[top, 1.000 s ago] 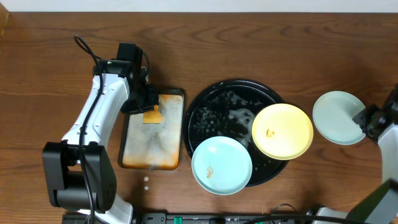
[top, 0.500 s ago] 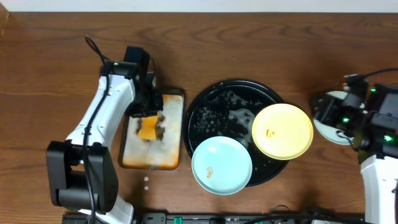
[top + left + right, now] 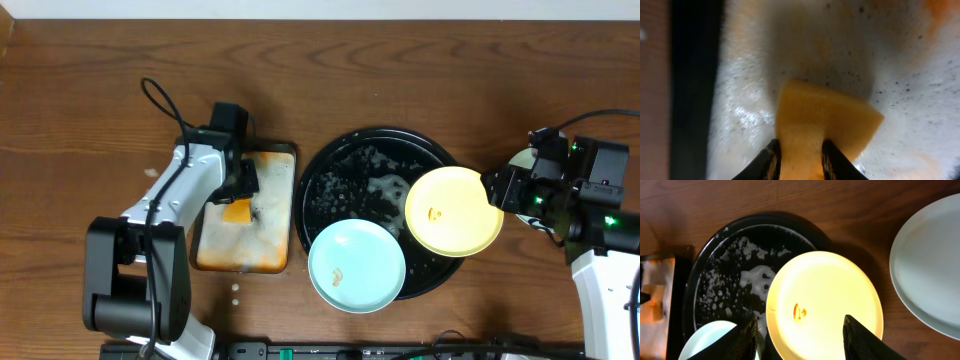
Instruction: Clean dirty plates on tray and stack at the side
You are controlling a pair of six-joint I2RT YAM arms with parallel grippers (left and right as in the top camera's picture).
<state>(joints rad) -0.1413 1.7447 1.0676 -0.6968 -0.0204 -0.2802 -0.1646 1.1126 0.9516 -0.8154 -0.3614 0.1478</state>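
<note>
The pale yellow plate [image 3: 453, 210] lies on the right side of the black tray [image 3: 340, 180], its right edge reaching out past the tray's rim. It carries a small orange speck [image 3: 799, 311] near its middle. A pale mint plate [image 3: 357, 265] lies on the side of the tray nearest me, overhanging the rim toward me, with its own orange speck [image 3: 338, 277]. It sits just beside the yellow plate, and from above I cannot tell whether the two rims touch. The bare part of the tray is dotted with water and foam. The third plate [image 3: 930, 265], also pale mint, lies off the tray on the desk [image 3: 450, 80] to the right, near the yellow plate but apart from it. My right arm hides most of it from above.

My right jaws hang over the yellow plate with its right rim below them. They are about half open, with nothing between them.

Left of the tray and just beside it lies the rectangular metal pan [image 3: 245, 255], filled with white foam that is stained orange along its edges. My left jaws are down inside it, closed on the orange sponge [image 3: 825, 120]. Both fingertips [image 3: 771, 157] press against its sides, and the free end of the sponge lies on the foam.
</note>
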